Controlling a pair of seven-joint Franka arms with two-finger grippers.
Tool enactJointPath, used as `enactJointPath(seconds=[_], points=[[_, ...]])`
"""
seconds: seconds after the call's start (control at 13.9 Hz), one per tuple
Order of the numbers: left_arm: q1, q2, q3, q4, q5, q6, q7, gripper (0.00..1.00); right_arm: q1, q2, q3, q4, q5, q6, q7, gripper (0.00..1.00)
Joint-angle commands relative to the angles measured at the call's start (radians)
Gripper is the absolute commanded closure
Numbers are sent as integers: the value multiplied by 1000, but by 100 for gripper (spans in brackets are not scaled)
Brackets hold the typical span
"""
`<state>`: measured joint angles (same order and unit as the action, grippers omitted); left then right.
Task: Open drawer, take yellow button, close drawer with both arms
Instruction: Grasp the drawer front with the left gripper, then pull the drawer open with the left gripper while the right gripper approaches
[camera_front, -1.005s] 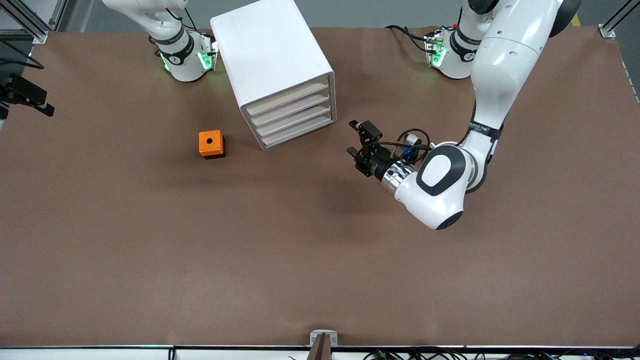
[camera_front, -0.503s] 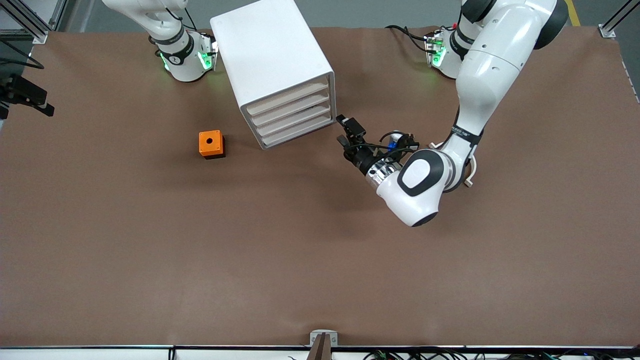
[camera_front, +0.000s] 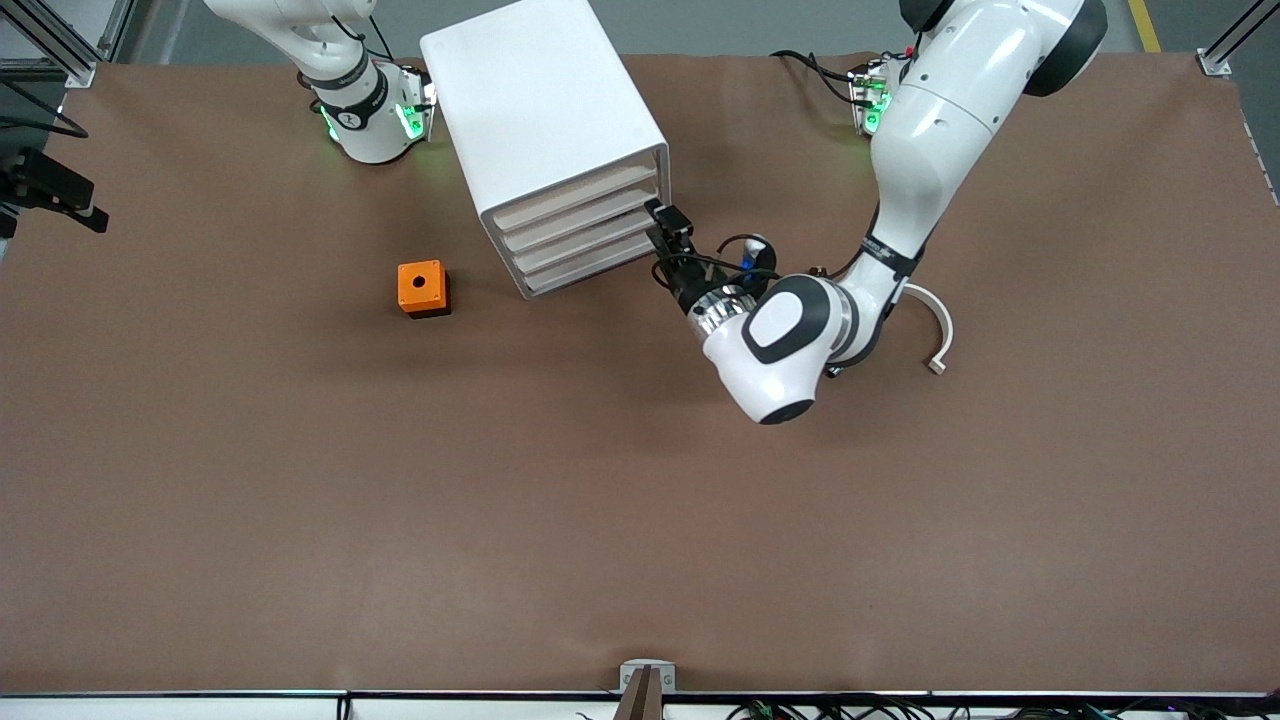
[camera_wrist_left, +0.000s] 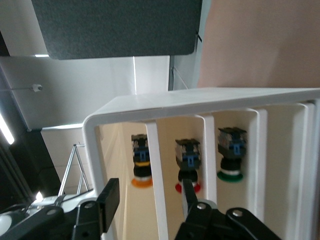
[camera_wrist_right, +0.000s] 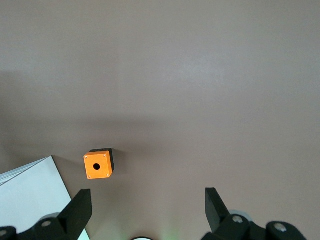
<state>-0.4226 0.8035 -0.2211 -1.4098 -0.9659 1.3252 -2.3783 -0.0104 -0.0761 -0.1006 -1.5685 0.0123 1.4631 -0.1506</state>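
The left arm has come in toward the cabinet (camera_front: 530, 90) since the earlier frame. Its elbow is now nearer to the cabinet, and the left gripper (camera_front: 668, 232) has gone from the open table (camera_front: 600, 520) to the drawer fronts, at their edge toward the left arm's end of the table. Nothing else has changed place.

In the left wrist view we see the left gripper (camera_wrist_left: 147, 192) with its two fingers (camera_wrist_left: 108, 197) apart. A white bar of the cabinet front stands between them, and neither finger touches it, so the gripper holds nothing. Through the fronts we see three push buttons, one in each compartment. The button (camera_wrist_left: 141, 167) with the orange cap lies in the compartment next to the cabinet's rounded outer corner. The red-capped button (camera_wrist_left: 188, 170) is in the next one and the green-capped button (camera_wrist_left: 231, 160) in the one after it.

In the front view the drawer (camera_front: 575, 195), the uppermost of four, is shut, and its beige front is in line with the three fronts under it.

The right arm waits. The right gripper (camera_wrist_right: 147, 200) shows at the left edge of the front view. Its own camera shows it high over the table with the fingers wide apart and empty, above the orange cube (camera_wrist_right: 98, 164) and a corner of the cabinet. The orange cube (camera_front: 422, 287) stands on the table beside the cabinet, toward the right arm's end.
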Motion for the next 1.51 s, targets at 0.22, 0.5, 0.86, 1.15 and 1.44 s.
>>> enactJointPath(seconds=[0.22, 0.5, 0.86, 1.15, 1.44], points=[[-54, -4, -3, -47, 13, -32, -9, 45, -19, -11, 9, 8, 0, 0, -12, 0], [-91, -3, -3, -54, 12, -46, -9, 46, -20, 10, 9, 41, -2, 0, -15, 0], [-120, 11, -1, -55, 12, -43, -5, 58, -20, 30, 9, 39, -3, 0, -17, 0], [-130, 11, -1, -52, 7, -35, 1, 72, -28, 51, 9, 39, -3, 2, -17, 0], [-128, 10, -1, -47, -4, 25, -1, 85, -31, 108, 9, 44, 0, 8, -17, 0]])
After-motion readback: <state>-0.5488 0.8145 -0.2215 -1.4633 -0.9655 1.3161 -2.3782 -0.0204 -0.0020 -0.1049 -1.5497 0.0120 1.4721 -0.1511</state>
